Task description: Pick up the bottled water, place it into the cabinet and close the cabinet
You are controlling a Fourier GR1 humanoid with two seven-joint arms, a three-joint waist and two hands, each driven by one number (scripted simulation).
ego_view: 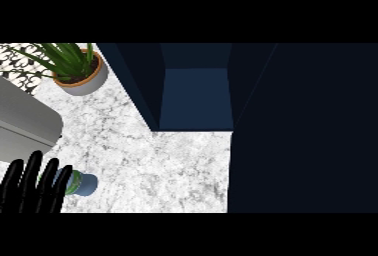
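- Bottled water [81, 183] is on the counter [170, 160], near the front edge toward the left. It is not lifted.
- Left hand [33, 182] is just beside the bottle, fingers straight and spread, holding nothing. Contact can't be told.
- Right hand is out of view.
- Cabinet [196, 95] stands open, with no bottle inside.
- Judged: nothing is done yet. Pick, place and close all remain.

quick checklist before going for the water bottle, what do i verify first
1. The bottle is on the counter, unheld: ok.
2. The left hand is open, fingers straight, next to the bottle: ok.
3. The right hand is in view: not ok.
4. The cabinet is open, inside bare: ok.
5. Nothing stands on the counter between bottle and cabinet: ok.
6. Bottle upright or lying: cannot tell, the fingers hide part of it.
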